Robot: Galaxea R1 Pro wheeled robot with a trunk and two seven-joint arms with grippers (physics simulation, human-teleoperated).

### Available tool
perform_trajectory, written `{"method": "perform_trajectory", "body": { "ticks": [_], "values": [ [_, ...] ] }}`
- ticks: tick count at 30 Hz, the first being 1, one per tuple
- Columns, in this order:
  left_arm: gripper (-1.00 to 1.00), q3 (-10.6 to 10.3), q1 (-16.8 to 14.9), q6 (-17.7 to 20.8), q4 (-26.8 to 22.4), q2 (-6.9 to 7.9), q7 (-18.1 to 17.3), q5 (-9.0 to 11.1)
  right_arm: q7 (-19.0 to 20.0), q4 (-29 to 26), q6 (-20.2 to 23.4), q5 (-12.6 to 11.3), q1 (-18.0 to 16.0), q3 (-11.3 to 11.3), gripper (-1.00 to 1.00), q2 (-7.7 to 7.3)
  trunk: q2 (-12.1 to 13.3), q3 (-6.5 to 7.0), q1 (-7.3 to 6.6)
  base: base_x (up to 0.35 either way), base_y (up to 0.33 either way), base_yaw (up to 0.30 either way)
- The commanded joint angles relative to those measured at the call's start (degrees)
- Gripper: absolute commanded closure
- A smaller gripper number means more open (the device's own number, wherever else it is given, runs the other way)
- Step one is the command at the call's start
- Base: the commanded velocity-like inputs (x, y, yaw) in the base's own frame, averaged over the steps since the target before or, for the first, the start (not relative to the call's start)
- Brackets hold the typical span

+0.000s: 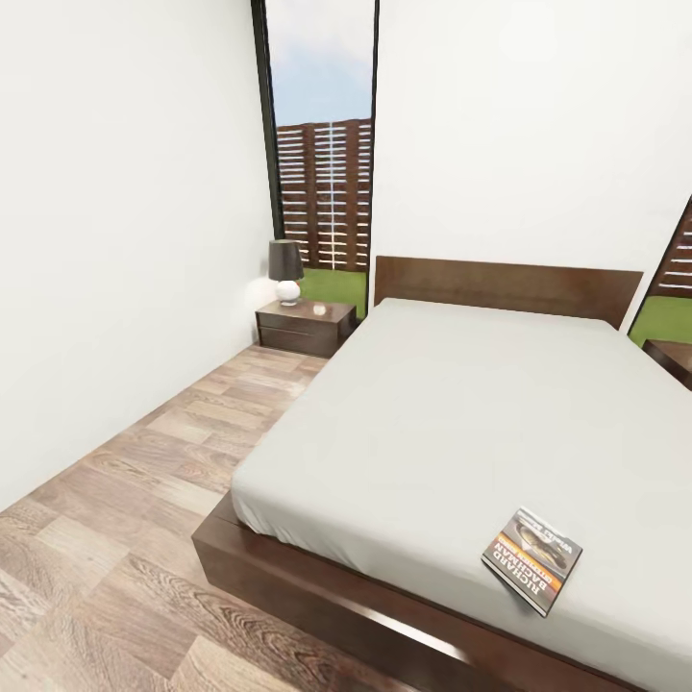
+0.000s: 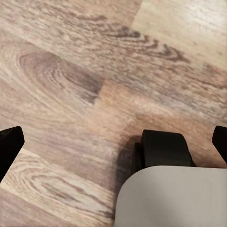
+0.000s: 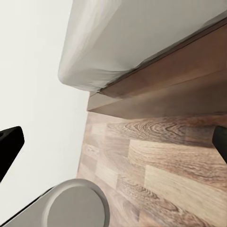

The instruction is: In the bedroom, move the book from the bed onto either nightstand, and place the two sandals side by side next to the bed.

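The book, dark with an orange band and white lettering, lies flat on the bed near its foot edge at the right. A dark brown nightstand stands left of the headboard, and the corner of a second nightstand shows at the right edge. The two sandals are out of view. My left gripper hangs open over the wood floor. My right gripper is open too, low beside a corner of the bed, with nothing between its fingers.
A black-shaded lamp with a white base stands on the left nightstand, next to a small object. A strip of plank floor runs between the left wall and the bed. A tall window is behind the nightstand.
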Motion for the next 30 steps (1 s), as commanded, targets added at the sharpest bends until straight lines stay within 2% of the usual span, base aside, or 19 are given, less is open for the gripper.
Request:
{"method": "perform_trajectory", "body": {
  "ticks": [1,20,25,30],
  "values": [
    [-1.00,-0.5,0.0,-0.1,0.0,0.04,0.2,0.3,0.2,0.0,0.6,0.6,-0.1,-0.5,-1.00,0.05,0.0,-0.05,-0.01,0.000,0.000,0.000],
    [-1.00,-0.7,-0.6,0.5,-0.2,0.32,0.2,0.3,0.2,-0.1,2.0,0.6,-0.2,-0.4,-1.00,0.27,0.0,-0.05,-0.01,0.000,0.000,0.000],
    [-1.00,-0.7,-1.8,1.2,-0.2,0.33,-0.1,0.2,0.2,-0.1,1.8,0.6,-0.2,-0.4,-1.00,0.46,0.0,-0.05,-0.01,0.000,0.000,0.000],
    [-1.00,-0.9,-4.8,4.4,-0.3,0.23,-0.4,-0.1,0.2,-0.1,1.6,0.6,-0.2,-0.3,-1.00,0.58,0.0,-0.05,-0.01,0.000,0.000,0.000]
  ]
}}
